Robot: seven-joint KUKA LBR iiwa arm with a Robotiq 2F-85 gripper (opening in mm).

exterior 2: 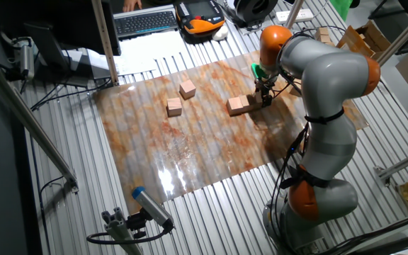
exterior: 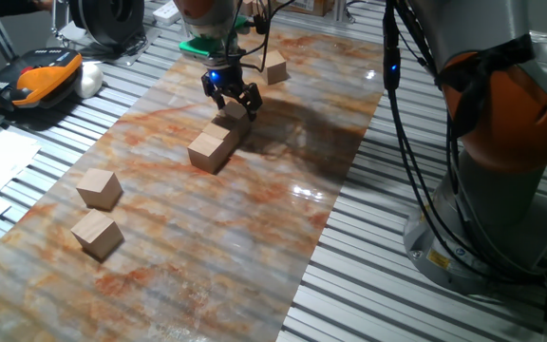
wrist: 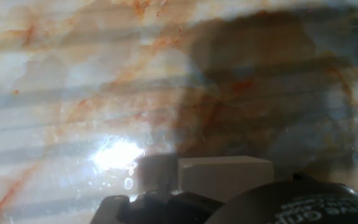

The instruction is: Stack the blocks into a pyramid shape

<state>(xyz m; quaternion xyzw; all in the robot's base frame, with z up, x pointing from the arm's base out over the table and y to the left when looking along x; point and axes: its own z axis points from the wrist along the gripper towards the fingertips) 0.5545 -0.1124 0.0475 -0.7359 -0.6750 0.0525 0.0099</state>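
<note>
row of blocks (exterior: 218,139): lay mid-mat, directly under the gripper (exterior: 233,101)
two loose blocks (exterior: 98,211): sat together, well apart to the row's left
lone block (exterior: 274,68): lay behind the row

Marbled mat (exterior: 254,218) on slatted table (exterior: 368,285); keyboard (exterior 2: 146,21) behind.

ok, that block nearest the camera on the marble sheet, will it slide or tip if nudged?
The nearest block looks like a plain wooden cube, so probably stiff and light. It sits flat and squat, so tipping seems unlikely. The marble sheet looks glossy, so it would likely slide.
</note>
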